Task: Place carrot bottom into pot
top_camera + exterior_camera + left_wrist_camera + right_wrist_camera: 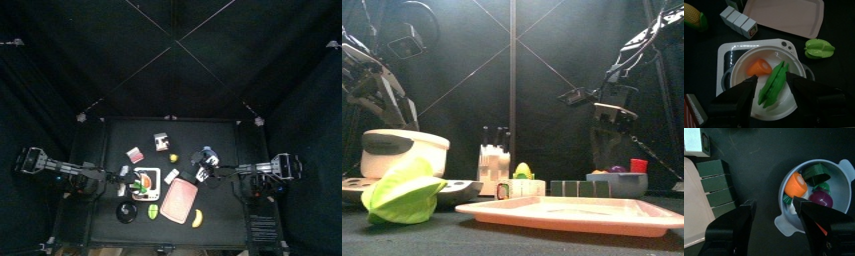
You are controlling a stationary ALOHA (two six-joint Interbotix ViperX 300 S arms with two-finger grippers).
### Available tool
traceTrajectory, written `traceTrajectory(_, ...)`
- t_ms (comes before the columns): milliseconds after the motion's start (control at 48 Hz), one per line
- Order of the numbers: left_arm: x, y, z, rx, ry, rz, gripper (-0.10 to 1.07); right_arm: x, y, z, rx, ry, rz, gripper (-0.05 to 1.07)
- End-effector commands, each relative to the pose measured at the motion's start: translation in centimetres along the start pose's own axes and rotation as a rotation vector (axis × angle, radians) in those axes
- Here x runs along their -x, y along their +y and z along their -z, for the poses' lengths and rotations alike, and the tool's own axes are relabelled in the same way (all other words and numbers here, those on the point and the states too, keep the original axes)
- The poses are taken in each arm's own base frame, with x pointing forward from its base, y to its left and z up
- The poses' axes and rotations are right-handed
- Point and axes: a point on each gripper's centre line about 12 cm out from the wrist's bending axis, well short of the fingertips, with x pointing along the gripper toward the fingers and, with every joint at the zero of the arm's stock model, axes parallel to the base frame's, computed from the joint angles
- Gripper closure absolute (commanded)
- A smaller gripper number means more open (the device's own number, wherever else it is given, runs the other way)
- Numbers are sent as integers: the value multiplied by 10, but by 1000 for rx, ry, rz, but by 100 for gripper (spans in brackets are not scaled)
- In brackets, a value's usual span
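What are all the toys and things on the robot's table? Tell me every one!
White pot: one, white, on a grey stove burner under the left gripper.
Carrot piece: one, orange, inside the white pot.
Pea pod: one, green, inside the white pot beside the carrot piece.
Star fruit: one, light green, on the table beside the stove.
Pink tray: one, pink, empty, near the table's front.
Corn: one, yellow with green husk, on the table.
Blue bowl: one, pale blue, holding orange, green and purple toy pieces.
Left gripper: one, black, open over the white pot.
Right gripper: one, black, open beside the blue bowl.
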Motion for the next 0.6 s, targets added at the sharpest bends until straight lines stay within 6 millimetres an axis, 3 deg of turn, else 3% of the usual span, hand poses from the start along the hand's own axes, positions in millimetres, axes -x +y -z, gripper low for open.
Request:
traceTrajectory(0,1,1,-11,1,-29,-3,11,5,1,-6,-8,-21,-11,10)
traceTrajectory(583,1,1,-12,1,-32,-3,11,6,2,-7,-14,-21,-18,10)
